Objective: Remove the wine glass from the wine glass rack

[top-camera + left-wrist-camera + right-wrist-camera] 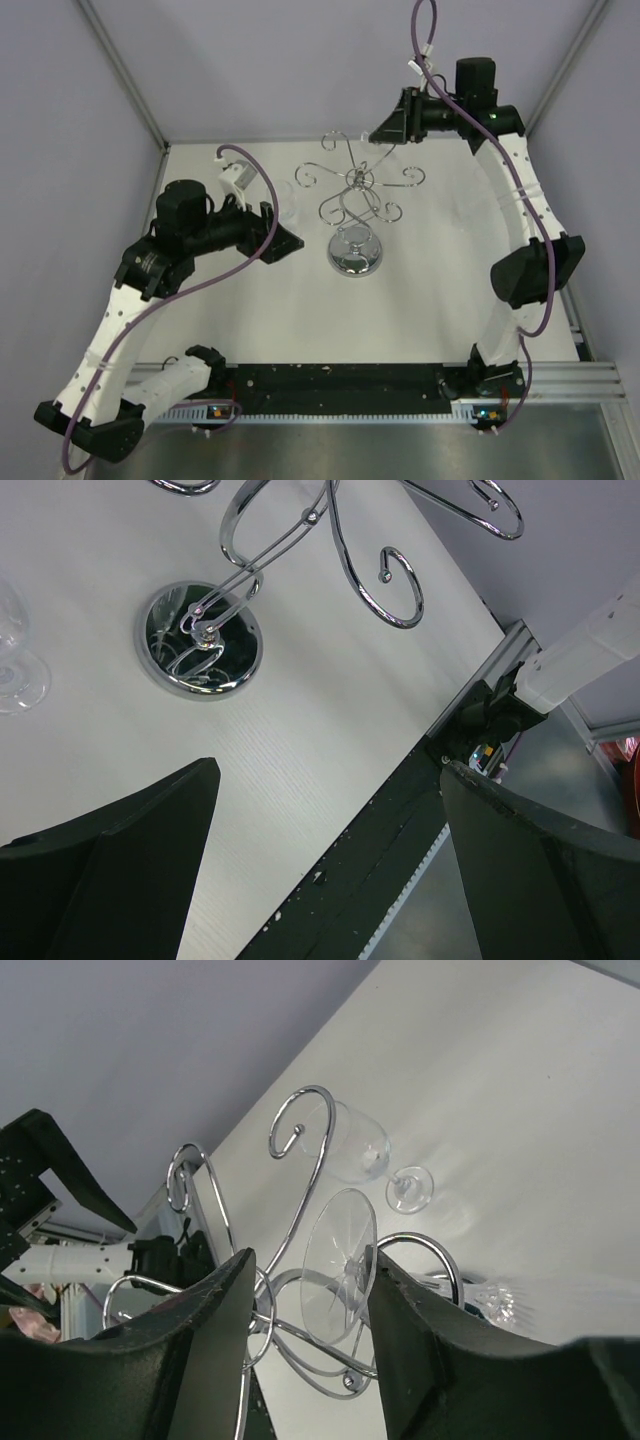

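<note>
The chrome wine glass rack (355, 192) stands mid-table on its round mirrored base (200, 640). In the right wrist view a clear wine glass hangs from a curled rack arm (312, 1170). Its flat foot (340, 1265) shows as a broad disc between my fingers and its bowl (500, 1302) is partly hidden behind the right finger. My right gripper (310, 1255) is open around that foot, at the rack's far right side (385, 132). My left gripper (330, 768) is open and empty, left of the rack (288, 240).
A second clear glass (362, 1148) stands on the table left of the rack, at the left edge of the left wrist view (16, 675). A black strip (400, 860) runs along the table's near edge. Grey walls close the back and sides.
</note>
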You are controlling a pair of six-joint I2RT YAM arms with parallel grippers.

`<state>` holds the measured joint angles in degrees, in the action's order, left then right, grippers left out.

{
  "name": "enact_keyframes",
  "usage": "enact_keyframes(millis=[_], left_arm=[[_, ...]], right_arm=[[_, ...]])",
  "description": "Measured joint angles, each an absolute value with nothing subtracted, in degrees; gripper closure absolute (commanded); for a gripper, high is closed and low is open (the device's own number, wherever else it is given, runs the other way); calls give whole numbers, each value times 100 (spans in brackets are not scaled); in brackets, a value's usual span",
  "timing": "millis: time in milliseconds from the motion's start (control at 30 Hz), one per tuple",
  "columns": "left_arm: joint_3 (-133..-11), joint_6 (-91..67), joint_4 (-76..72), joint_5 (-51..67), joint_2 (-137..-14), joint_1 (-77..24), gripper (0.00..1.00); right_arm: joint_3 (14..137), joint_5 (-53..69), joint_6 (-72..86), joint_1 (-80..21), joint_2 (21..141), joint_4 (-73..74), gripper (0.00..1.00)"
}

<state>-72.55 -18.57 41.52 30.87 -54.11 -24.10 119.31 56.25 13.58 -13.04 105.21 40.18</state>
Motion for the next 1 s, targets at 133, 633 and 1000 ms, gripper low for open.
enact_keyframes(millis=[133, 633, 1000], left_arm=[[-7251, -1857, 4152, 3087, -5400, -2410, 2], [-7251, -1859, 4150, 3087, -5398, -2410, 2], [-7249, -1861, 4150, 3087, -5398, -2410, 2]], right_arm=[[11850, 5461, 1256, -1302, 10508, 4093, 75], [11850, 5037, 1293, -1302, 10486, 4283, 100], [11850, 4674, 2123, -1302, 10335, 4110, 100]])
